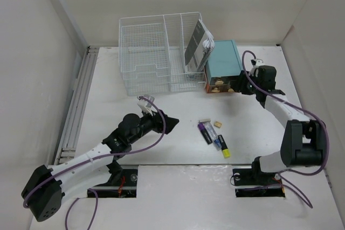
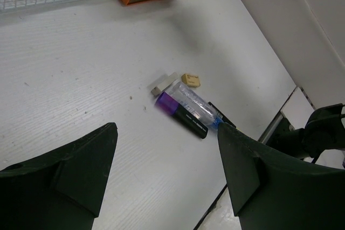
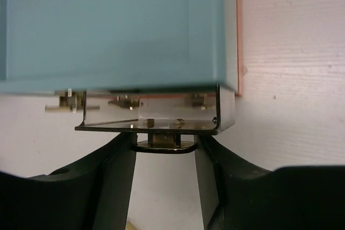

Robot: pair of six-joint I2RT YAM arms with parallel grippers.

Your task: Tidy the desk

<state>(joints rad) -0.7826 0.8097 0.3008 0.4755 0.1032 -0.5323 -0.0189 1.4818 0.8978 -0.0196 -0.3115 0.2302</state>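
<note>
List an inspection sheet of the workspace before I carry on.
Surface: desk white, rail along left edge.
Job's things: organizer and teal box side by side at back; booklet in organizer.
Clutter: markers and eraser loose mid-desk.
Grippers: left gripper open, above desk; right gripper around drawer pull, grip unclear.
Cables: purple cables along both arms, off the clutter.
Surroundings: white walls; nothing else seen.
</note>
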